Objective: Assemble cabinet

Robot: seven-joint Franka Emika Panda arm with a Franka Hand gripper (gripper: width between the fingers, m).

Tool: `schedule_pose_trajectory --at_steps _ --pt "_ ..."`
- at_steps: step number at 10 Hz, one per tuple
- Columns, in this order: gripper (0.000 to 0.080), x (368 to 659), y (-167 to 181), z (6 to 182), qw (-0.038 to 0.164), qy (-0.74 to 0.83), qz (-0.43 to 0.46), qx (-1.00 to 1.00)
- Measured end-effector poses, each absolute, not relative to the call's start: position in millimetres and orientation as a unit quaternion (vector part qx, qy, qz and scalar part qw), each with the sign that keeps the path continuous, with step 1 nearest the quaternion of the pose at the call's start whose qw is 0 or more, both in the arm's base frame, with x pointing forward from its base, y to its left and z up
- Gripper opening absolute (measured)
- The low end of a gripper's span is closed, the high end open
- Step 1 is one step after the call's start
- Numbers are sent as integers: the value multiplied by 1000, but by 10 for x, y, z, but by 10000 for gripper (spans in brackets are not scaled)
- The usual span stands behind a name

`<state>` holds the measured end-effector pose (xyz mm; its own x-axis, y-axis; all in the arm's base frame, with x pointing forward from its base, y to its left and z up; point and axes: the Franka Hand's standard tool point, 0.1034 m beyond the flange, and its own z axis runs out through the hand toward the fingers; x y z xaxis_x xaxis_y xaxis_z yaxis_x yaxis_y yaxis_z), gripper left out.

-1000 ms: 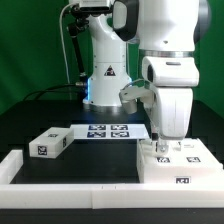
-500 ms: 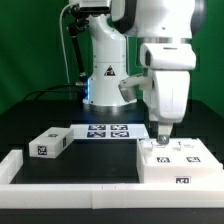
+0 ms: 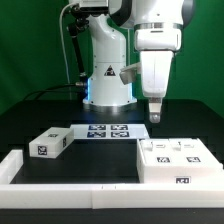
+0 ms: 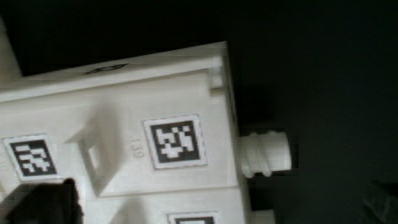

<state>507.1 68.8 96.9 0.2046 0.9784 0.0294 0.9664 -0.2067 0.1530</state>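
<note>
The big white cabinet box (image 3: pixel 176 162) with tags on top sits at the exterior view's right, against the front rail. A smaller white tagged block (image 3: pixel 50 143) lies on the black table at the exterior view's left. My gripper (image 3: pixel 157 113) hangs well above the box's back left corner, open and empty, touching nothing. In the wrist view the box (image 4: pixel 125 110) fills the lower left of the picture from above, with a tag on it (image 4: pixel 173 140) and a short round stub (image 4: pixel 270 152) on its side. One dark fingertip (image 4: pixel 39 203) shows at the edge.
The marker board (image 3: pixel 105 131) lies flat behind the middle of the table. A low white border rail (image 3: pixel 70 172) runs along the front and left. The robot's base (image 3: pixel 105 72) stands at the back, before a green backdrop.
My gripper has risen from the top of the cabinet box to well above it, moving slightly to the exterior view's left. The box and the small block have not moved.
</note>
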Motion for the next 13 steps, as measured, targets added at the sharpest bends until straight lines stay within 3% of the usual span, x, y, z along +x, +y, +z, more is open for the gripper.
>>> schedule_pose_trajectory --at_steps 2,7,13 --pt "797 4908 777 877 45 625 72 776" --pt "797 4930 745 887 45 614 74 785" --pt "797 4745 776 810 18 447 92 890"
